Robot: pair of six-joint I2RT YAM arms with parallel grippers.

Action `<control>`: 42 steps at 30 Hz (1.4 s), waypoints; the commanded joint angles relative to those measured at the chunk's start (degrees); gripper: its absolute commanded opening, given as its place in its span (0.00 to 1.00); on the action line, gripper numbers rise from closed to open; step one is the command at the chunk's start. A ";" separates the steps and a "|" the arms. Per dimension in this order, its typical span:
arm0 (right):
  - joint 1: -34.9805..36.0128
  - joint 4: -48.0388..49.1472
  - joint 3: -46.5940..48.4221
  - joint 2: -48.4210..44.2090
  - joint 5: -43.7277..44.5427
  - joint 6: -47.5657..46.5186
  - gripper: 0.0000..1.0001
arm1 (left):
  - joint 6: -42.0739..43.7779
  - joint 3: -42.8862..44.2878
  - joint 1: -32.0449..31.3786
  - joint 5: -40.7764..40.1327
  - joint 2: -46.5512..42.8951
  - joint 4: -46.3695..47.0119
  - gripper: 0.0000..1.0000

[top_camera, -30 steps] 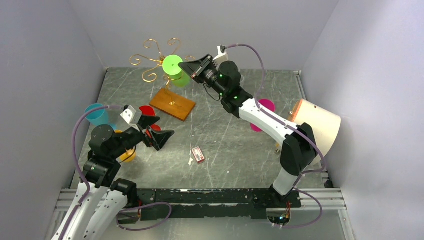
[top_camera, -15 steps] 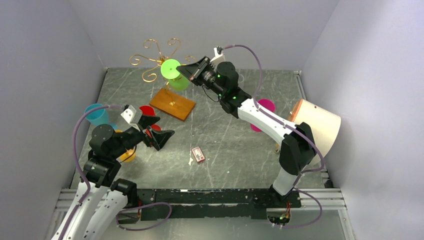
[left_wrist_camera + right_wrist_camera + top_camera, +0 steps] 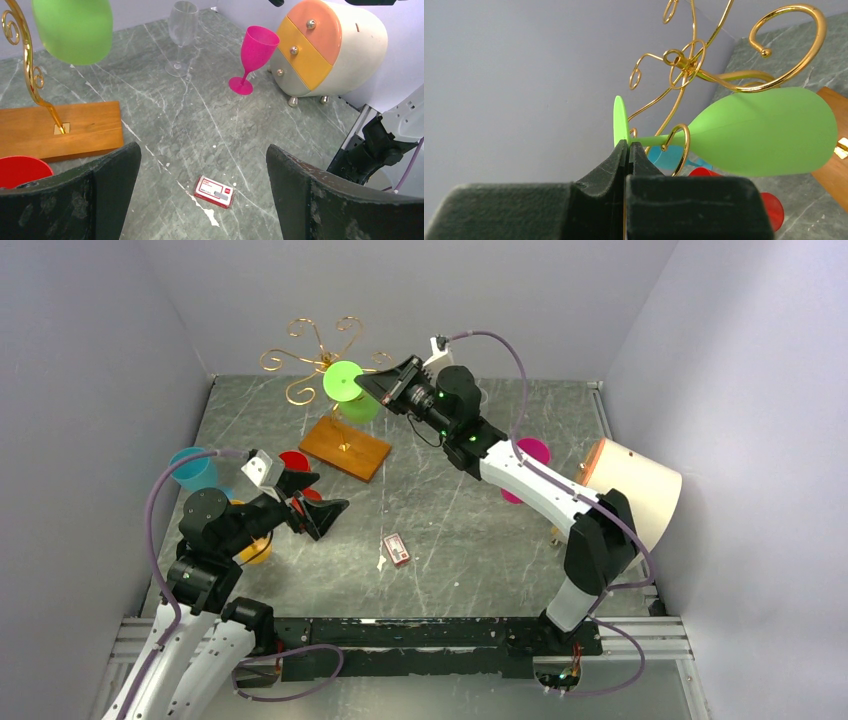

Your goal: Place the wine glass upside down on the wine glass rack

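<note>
The right gripper (image 3: 628,149) pinches tight on the flat foot of the green wine glass (image 3: 764,132). That way the bowl hangs down and the stem can hook onto a gold curl of the wine glass rack (image 3: 312,352). The left gripper (image 3: 316,502) is wide open and empty, out of the way.

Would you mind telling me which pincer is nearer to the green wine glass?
Right. The right pincer is shut on the foot of the green wine glass; the left pincer hangs open well short of it, nearer the robot.
</note>
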 commanded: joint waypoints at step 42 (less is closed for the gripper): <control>-0.44 -1.17 -4.90 -5.59 4.60 -1.21 0.06 | 0.97 0.46 0.01 -7.87 1.67 -1.38 0.99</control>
